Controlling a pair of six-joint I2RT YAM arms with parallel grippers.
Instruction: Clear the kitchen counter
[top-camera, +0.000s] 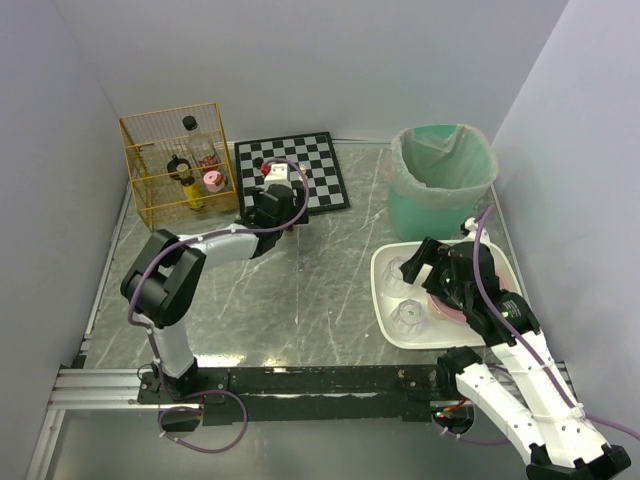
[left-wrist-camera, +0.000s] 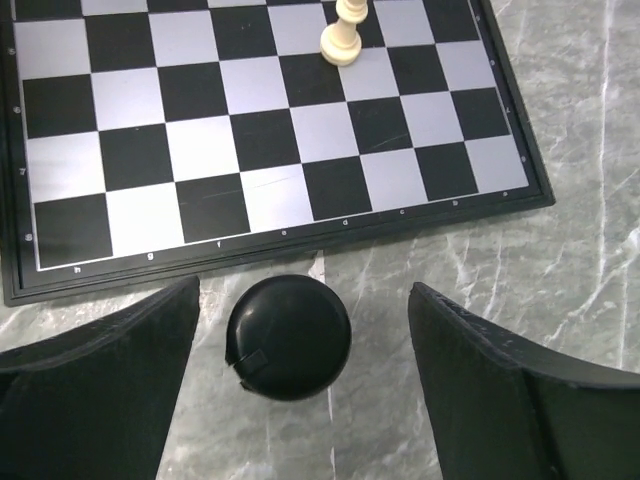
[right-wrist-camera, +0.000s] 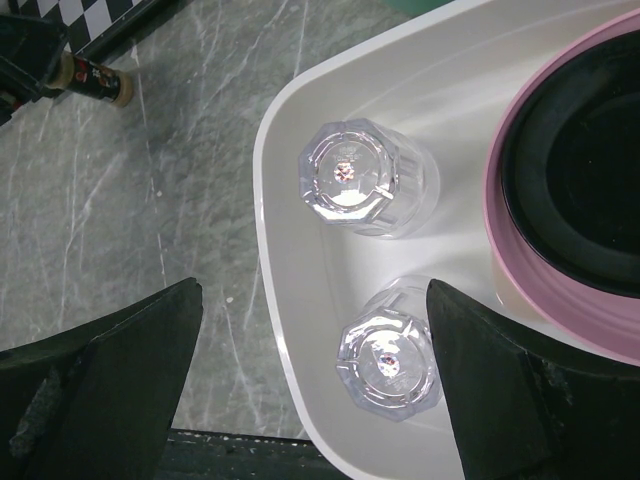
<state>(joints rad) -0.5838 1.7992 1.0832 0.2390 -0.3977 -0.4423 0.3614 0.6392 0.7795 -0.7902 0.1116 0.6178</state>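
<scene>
Bench (top-camera: 290, 290): grey-green marble-look top, glossy, spread beneath both arms and carrying every item listed. Chessboard (left-wrist-camera: 200, 150): laid flat at the far middle, one white chess piece (left-wrist-camera: 345, 35) stood upright on it. Round black cap (left-wrist-camera: 288, 337): seen from above on the bench, just beside the board's near edge. Left end effector (left-wrist-camera: 305, 295): spread, one finger at each side of the cap, a gap visible on both sides. White tray (right-wrist-camera: 272, 230): placed at the right, loaded with two clear faceted glasses (right-wrist-camera: 350, 180) (right-wrist-camera: 390, 365) and a pink dish (right-wrist-camera: 497, 200) with a black inside. Right end effector (right-wrist-camera: 315, 290): spread wide above the tray's edge, nothing gripped. Green lined bin (top-camera: 443, 175): far right. Yellow wire basket (top-camera: 143, 190): far left, bottles held inside.
</scene>
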